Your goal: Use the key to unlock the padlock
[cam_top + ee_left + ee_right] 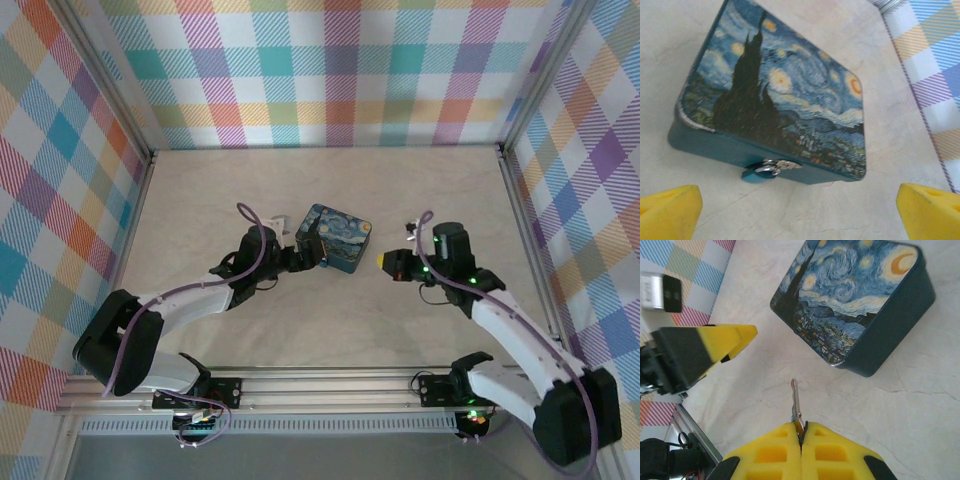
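My left claw [800, 215] stands spread wide just left of the dark-blue starry-night-print tin box [790, 95], its yellow foam fingers [670, 212] holding nothing. The tiny blue-bodied padlock [760, 171], with its silvery metal part, hangs on the tin's side wall facing that claw. Right of the tin, near it but apart, my right claw [802, 437] is pinched tight on a small silvery metal key [796, 399], its blade sticking out ahead of my fingertips.
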Controlling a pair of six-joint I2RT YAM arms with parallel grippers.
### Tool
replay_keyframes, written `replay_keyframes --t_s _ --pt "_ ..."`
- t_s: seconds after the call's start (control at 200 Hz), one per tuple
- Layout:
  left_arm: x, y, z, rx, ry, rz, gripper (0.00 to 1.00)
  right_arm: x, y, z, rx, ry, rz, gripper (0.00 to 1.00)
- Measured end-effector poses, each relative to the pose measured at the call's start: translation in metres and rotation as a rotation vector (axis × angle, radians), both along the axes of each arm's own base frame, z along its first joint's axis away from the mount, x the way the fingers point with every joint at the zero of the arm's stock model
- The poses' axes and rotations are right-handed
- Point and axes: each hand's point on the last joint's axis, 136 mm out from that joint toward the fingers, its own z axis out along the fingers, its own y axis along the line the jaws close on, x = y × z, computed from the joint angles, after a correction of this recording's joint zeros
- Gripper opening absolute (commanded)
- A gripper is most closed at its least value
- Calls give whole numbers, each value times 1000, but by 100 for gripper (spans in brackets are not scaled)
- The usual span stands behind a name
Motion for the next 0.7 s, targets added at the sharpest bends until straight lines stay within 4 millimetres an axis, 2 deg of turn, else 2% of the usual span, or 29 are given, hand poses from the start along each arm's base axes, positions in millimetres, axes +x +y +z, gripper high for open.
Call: replay_keyframes --t_s 0.195,0.43,0.7 --pt "2 -6 6 -19 -49 -34 93 31 23 -20 -10 34 29 0" --pt "2 -7 3 8 -75 -55 93 67 46 -27 -8 32 47 0" --pt "2 -7 -6 46 -80 -74 88 83 62 -52 -54 82 69 0"
